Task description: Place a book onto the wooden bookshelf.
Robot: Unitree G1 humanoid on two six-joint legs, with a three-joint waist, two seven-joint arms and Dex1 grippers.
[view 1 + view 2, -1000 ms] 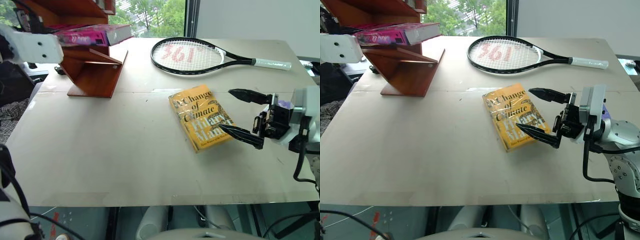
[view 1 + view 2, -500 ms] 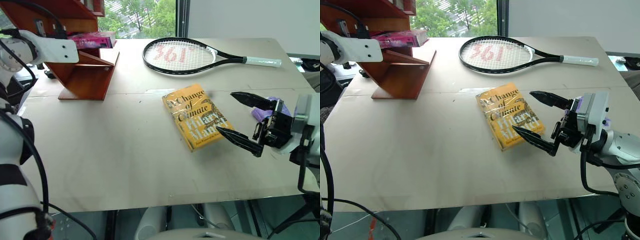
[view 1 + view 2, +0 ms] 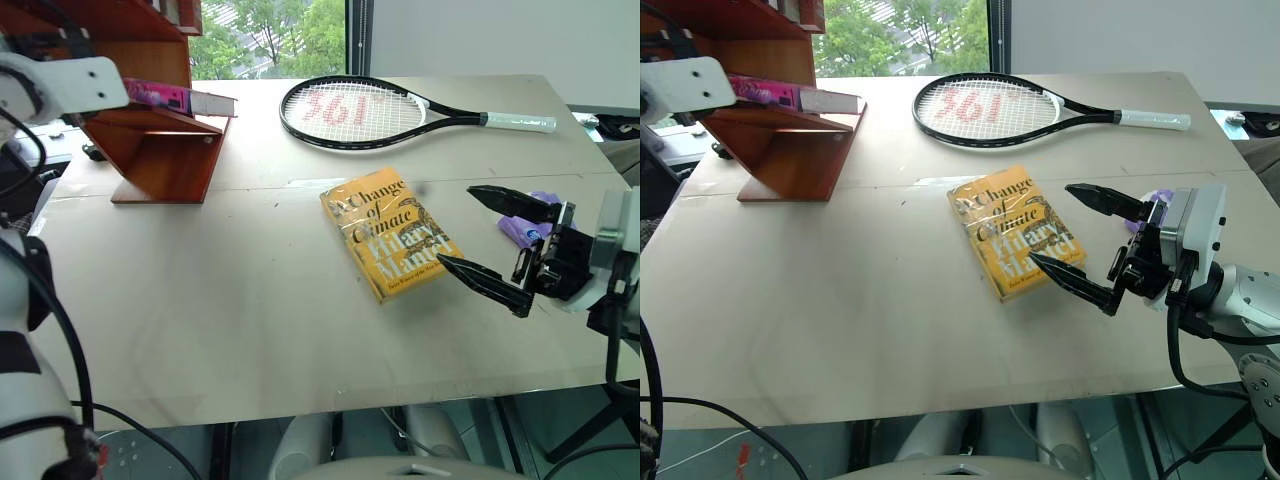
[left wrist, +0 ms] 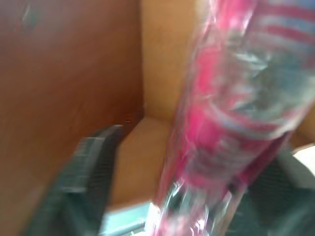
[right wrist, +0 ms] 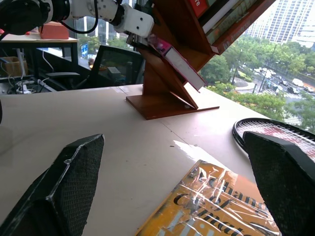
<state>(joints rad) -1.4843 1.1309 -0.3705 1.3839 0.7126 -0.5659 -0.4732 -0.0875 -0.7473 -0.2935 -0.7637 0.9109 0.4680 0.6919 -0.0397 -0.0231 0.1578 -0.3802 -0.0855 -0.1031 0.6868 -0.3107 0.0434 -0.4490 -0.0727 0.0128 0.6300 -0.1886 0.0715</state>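
The left gripper [image 4: 167, 196] sits inside the wooden bookshelf [image 3: 165, 165], one dark finger [image 4: 88, 167] on either side of the book [image 4: 231, 118], and the gap between finger and cover looks wide, so the jaws appear spread rather than pinching, though the wrist view is too blurred to say whether any pad touches the cover. A second ago the pink book jutted well out past the shelf's front edge with the white arm close behind it; now the book [image 3: 185, 98] lies on the slanted board, its page edges toward the table, and it still overhangs about as far. The head camera has also swung, so the shelf's shift in the picture is no real move.

The right gripper [image 3: 1080, 240] hangs above the table [image 3: 250, 300] just beside the yellow book [image 3: 392, 236], fingers spread wide and empty, much as before (it has barely drifted).

By count: one pink book on the shelf, one yellow book lying flat on the table, one tennis racket [image 3: 370, 108] at the far side, one small purple object [image 3: 520, 228] behind the right gripper's fingers, one bookshelf, with a few more book spines on its upper board [image 5: 221, 19].
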